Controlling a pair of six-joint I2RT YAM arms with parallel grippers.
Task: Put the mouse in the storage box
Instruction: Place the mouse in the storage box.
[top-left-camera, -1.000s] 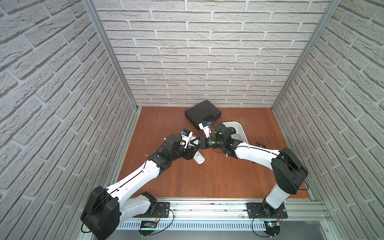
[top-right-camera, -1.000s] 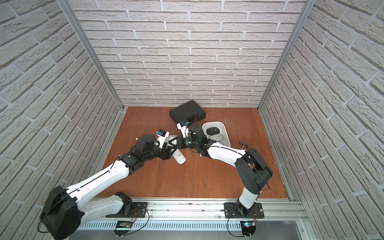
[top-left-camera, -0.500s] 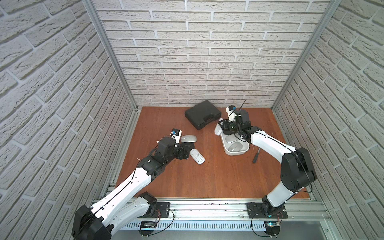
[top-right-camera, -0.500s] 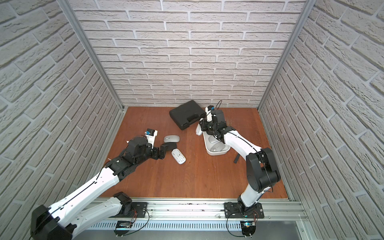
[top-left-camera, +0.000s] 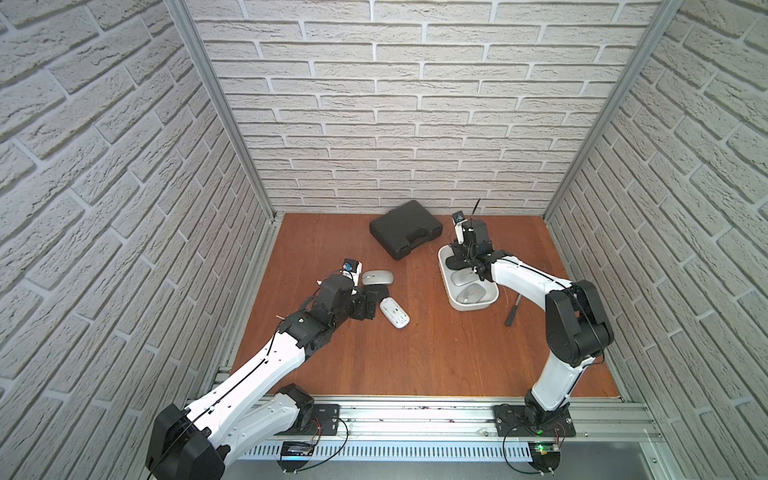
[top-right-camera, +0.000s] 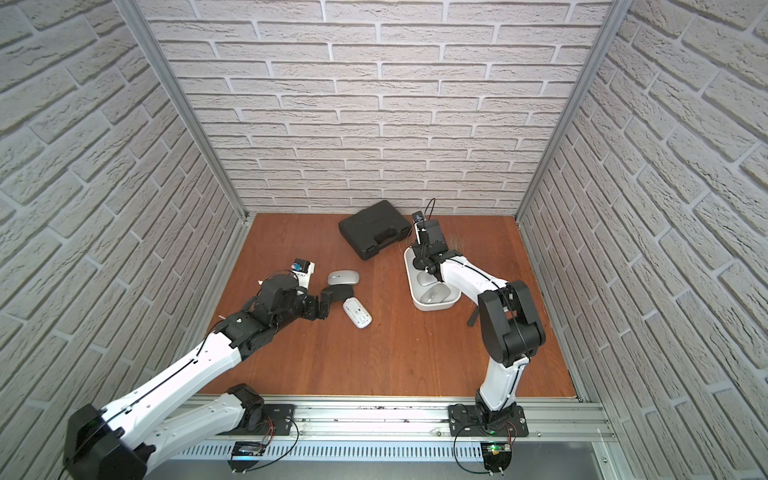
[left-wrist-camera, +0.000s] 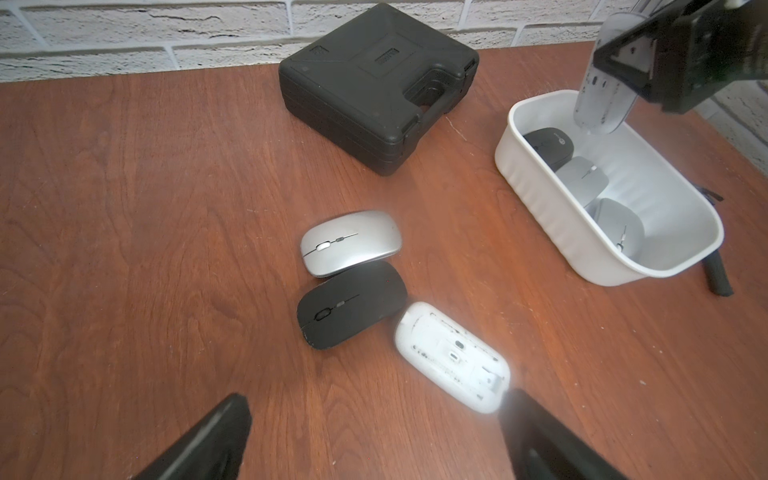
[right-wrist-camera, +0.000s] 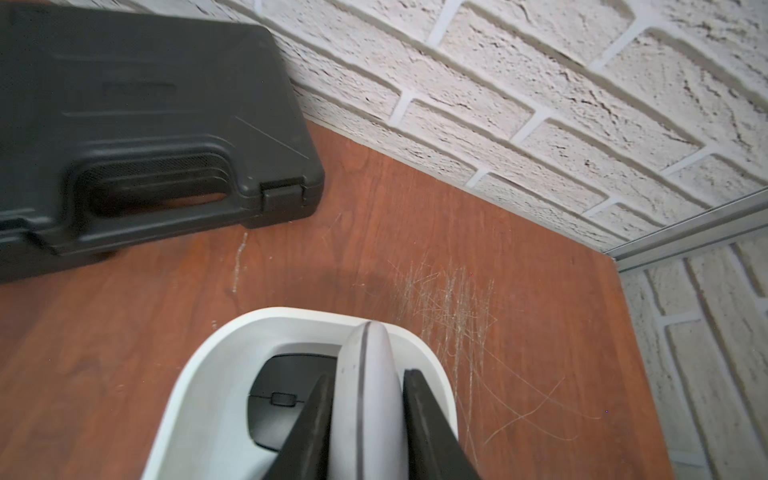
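Nearest us, the left hand (left-wrist-camera: 374, 401) stood wide open and empty just short of the white mouse (left-wrist-camera: 451, 357), which lay belly-up on the counter (left-wrist-camera: 124, 208). The black mouse (left-wrist-camera: 351, 305) and silver mouse (left-wrist-camera: 351, 243) lay touching beyond it. Farther on, the storage box (left-wrist-camera: 540, 199) held three mice. Over its far end the right hand (right-wrist-camera: 368, 378) was clamped on a grey mouse (right-wrist-camera: 368, 353), held on edge, nose down — not yet released. We judged these shells light, rigid and slick. A pinch across the narrow flanks should hold, though the upturned one may rock on its curved back. The black case (left-wrist-camera: 374, 91) lay farthest.
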